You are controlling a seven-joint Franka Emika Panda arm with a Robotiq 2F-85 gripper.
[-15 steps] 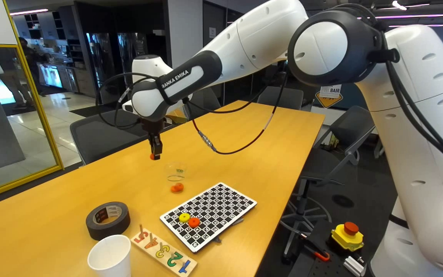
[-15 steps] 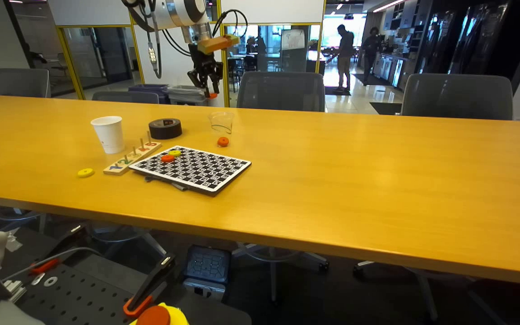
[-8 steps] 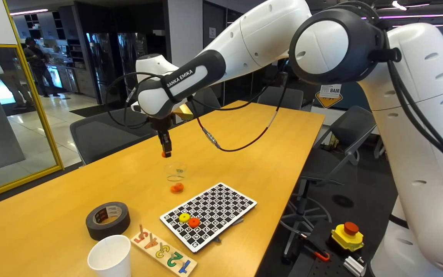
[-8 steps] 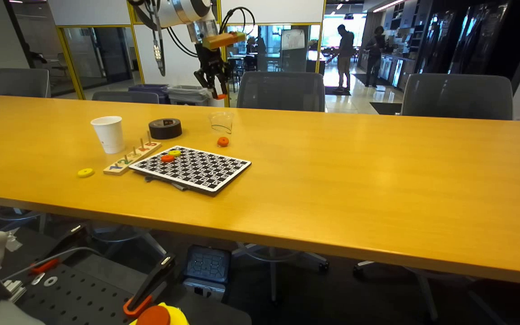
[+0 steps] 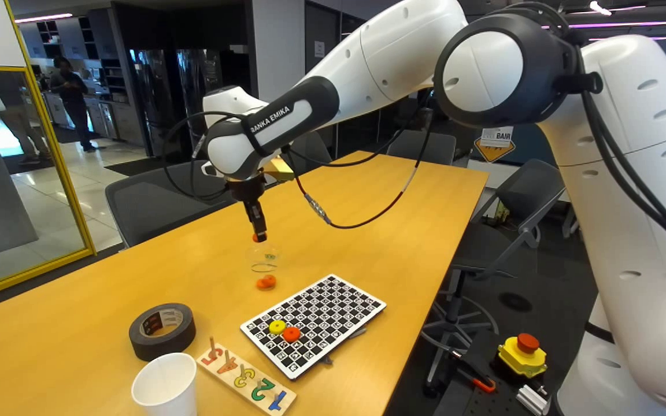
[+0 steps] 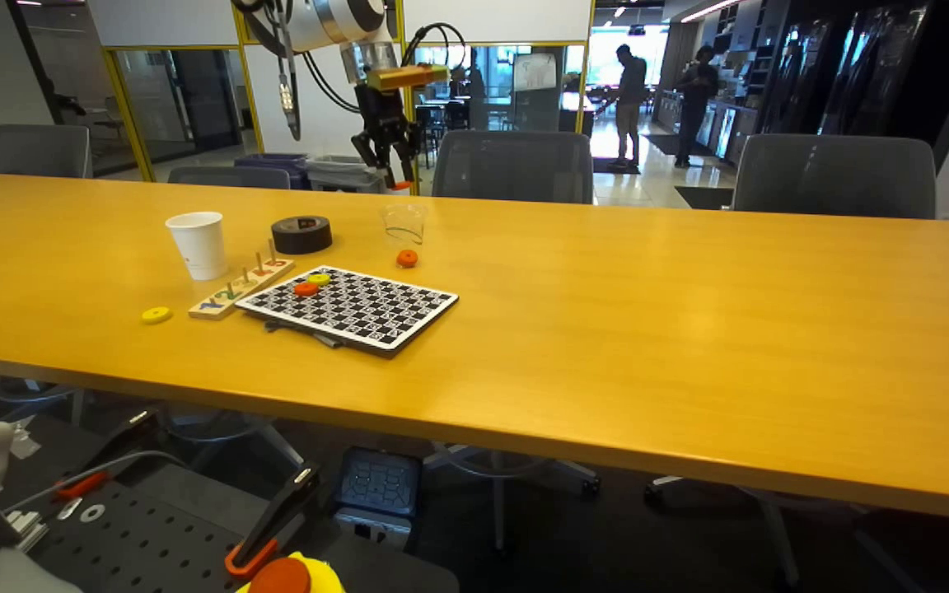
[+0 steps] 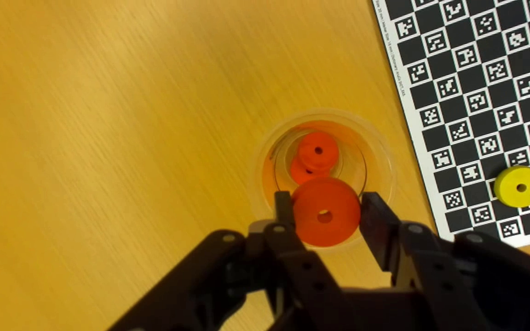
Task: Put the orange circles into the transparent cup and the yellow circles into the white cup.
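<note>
My gripper [image 7: 327,209] is shut on an orange circle [image 7: 325,232], held between both fingertips. In both exterior views the gripper [image 5: 259,237] [image 6: 397,183] holds it just above the rim of the transparent cup [image 5: 263,257] [image 6: 404,221]. In the wrist view the held disc overlaps the cup's lower rim. Two orange circles [image 7: 319,147] [image 5: 266,281] lie inside the cup, partly stacked. Another orange circle [image 5: 291,334] [image 6: 306,289] lies on the checkerboard beside a yellow circle [image 5: 277,327] [image 7: 519,186]. A second yellow circle [image 6: 156,315] lies on the table. The white cup [image 5: 164,381] [image 6: 198,245] stands upright.
The checkerboard [image 5: 327,312] [image 6: 359,305] lies near the transparent cup. A wooden number peg board [image 5: 246,378] [image 6: 244,290] and a black tape roll [image 5: 162,332] [image 6: 301,235] are between the board and the white cup. Chairs [image 6: 511,165] stand along the table edge.
My gripper has moved to the right in both exterior views with the orange circle, then slightly down over the transparent cup. The objects on the table have not moved. A person in the background has moved.
</note>
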